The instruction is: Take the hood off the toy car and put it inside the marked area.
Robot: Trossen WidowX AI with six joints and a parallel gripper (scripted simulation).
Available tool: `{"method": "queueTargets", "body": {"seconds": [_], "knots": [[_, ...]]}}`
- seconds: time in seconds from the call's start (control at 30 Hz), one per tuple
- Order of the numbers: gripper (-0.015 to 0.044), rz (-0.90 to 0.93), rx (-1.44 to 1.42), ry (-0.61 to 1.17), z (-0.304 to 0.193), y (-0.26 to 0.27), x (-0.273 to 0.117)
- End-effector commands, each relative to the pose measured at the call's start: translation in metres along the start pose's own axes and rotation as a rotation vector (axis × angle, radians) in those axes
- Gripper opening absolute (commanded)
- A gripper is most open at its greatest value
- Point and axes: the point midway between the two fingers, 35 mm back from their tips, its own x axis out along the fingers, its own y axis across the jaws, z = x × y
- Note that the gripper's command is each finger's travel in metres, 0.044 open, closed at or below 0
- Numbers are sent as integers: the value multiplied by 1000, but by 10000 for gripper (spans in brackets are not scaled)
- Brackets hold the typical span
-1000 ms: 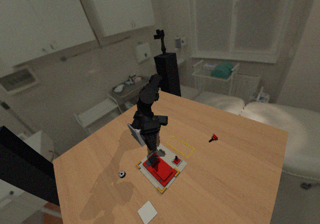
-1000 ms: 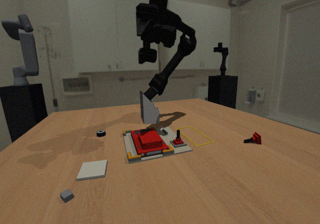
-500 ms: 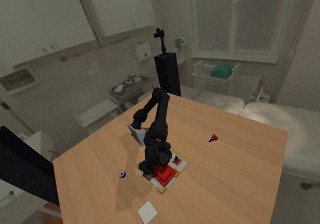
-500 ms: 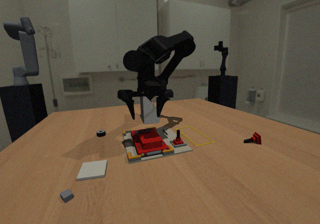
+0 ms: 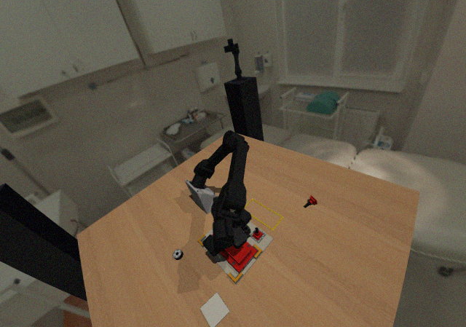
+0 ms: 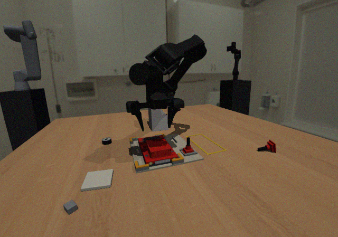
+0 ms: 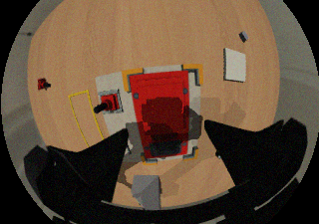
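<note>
Exterior view: toy car [image 6: 157, 150] sits on its base plate [image 6: 195, 157], hood apparently not yet removed. Above it, gripper [image 6: 155, 118] hangs with fingers spread wide, grasping nothing. Beyond, marked area [image 6: 206, 143] holds nothing; removal and placement remain.

A black ring [image 6: 106, 141] lies near a white tile [image 6: 97, 179].

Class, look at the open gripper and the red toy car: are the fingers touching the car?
Apart. In the exterior view the gripper hangs open above the toy car, with table and grey block showing between the fingers' tips and the car's roof.
</note>
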Motion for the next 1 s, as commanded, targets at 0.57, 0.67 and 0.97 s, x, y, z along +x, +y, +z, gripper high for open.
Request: {"method": "queueTargets", "body": {"seconds": [0.57, 0.67, 0.97], "knots": [[440, 5, 3, 3, 2, 2, 20], [440, 5, 3, 2, 3, 2, 23], [440, 6, 3, 2, 3, 2, 31]]}}
